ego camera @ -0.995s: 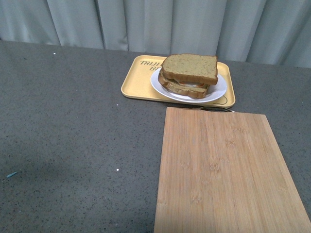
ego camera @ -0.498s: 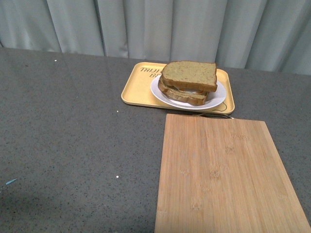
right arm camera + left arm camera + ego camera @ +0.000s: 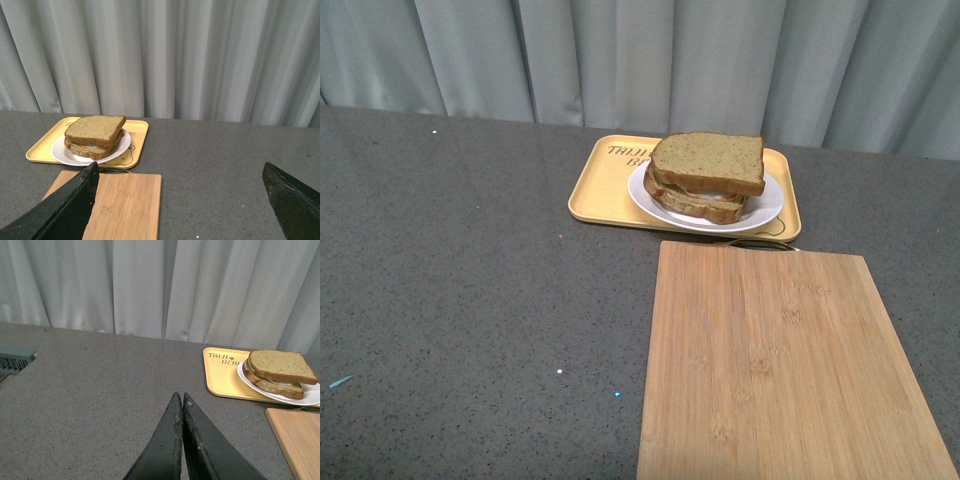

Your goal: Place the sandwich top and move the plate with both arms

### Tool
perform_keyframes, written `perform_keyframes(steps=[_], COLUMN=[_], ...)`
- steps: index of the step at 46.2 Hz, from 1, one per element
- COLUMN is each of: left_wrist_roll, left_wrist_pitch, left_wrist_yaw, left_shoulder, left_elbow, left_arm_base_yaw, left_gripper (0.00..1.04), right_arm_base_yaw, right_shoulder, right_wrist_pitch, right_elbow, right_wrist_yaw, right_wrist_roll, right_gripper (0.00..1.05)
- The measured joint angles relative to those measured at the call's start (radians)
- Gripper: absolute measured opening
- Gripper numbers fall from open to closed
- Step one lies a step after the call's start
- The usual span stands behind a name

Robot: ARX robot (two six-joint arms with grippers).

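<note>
Your left gripper (image 3: 179,400) is pinched closed on nothing, its tapered black fingers touching; your right gripper (image 3: 180,172) is spread wide and empty. Beyond them, the speckled square sandwich top (image 3: 708,162) caps the stack on the round white plate (image 3: 765,205), inside the yellow tray (image 3: 600,185), behind the bamboo board (image 3: 770,360)

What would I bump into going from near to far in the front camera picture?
Wooden cutting board → yellow tray holding the plate with the sandwich top on the stack → grey curtain.
</note>
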Motion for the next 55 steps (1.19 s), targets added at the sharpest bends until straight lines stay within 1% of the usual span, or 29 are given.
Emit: perform_keyframes(steps=[16,29,42,47,55], left_wrist_roll=[0.000,0.000,0.000,0.000,0.000], left_wrist_pitch=[-0.215,-0.317,-0.379,-0.541,-0.556], left_wrist_yaw=[0.000,0.000,0.000,0.000,0.000], left_shoulder=[-0.223,-0.327,-0.388,-0.518,-0.558], left_elbow=[0.000,0.000,0.000,0.000,0.000], left_arm_base_yaw=[0.000,0.000,0.000,0.000,0.000], left_gripper=[0.04,0.04,0.04,0.04,0.04], right_arm_base_yaw=[0.000,0.000,0.000,0.000,0.000], right_shoulder=[0.000,0.000,0.000,0.000,0.000], right_wrist_pitch=[0.000,0.000,0.000,0.000,0.000], right_elbow=[0.000,0.000,0.000,0.000,0.000], right_wrist_yaw=[0.000,0.000,0.000,0.000,0.000], right_wrist_roll=[0.000,0.000,0.000,0.000,0.000], right_gripper=[0.95,0.95,0.95,0.95,0.95])
